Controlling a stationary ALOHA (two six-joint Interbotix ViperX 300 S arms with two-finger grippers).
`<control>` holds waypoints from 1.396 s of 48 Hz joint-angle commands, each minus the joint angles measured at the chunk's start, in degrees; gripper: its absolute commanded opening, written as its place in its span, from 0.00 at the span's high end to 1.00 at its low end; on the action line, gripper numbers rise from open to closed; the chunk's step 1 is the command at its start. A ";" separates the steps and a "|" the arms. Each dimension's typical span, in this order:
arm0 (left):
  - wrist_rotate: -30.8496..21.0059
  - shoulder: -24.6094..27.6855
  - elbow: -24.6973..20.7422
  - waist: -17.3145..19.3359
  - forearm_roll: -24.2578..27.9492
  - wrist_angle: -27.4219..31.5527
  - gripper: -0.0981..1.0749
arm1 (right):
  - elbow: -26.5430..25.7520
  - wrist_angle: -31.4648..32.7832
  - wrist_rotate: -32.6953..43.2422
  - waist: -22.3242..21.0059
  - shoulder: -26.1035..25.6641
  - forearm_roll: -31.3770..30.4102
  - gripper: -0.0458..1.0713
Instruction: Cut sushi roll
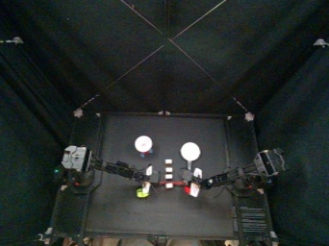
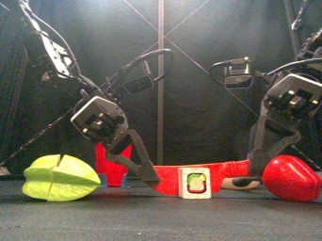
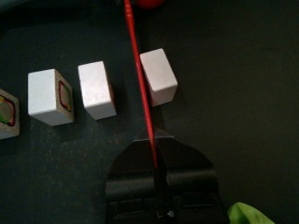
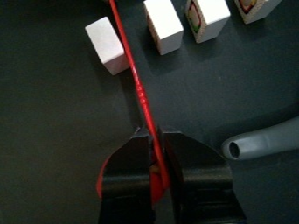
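The sushi roll lies cut into several white blocks in a row (image 3: 97,89) (image 4: 163,24); one end face with a coloured centre faces the front camera (image 2: 195,184). A thin red knife blade (image 3: 142,79) (image 4: 128,61) (image 2: 189,172) runs low across the table, in the gap between the end block (image 3: 158,76) (image 4: 108,44) and its neighbour. My left gripper (image 3: 156,144) (image 2: 116,141) is shut on one end of the blade. At the other end my right gripper (image 4: 155,140) (image 2: 270,141) is shut on it too.
A yellow-green rounded object (image 2: 60,177) sits at the front left by the left gripper, and a red rounded one (image 2: 292,177) at the front right. A grey handle (image 4: 263,140) lies near the right gripper. Two white round things (image 1: 142,144) (image 1: 190,151) lie farther back.
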 commanded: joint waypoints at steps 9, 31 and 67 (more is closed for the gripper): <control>0.09 -1.93 -1.58 -1.85 0.26 0.53 0.74 | -1.41 2.72 0.35 -0.79 -3.16 -0.18 0.71; 0.09 -8.61 -1.23 -0.97 -3.69 1.67 0.74 | -2.72 9.84 0.53 -1.05 -8.88 -4.13 0.71; 0.18 -8.44 -1.32 -0.88 -3.60 1.14 0.74 | -2.37 9.84 0.53 -0.70 -8.96 -4.57 0.71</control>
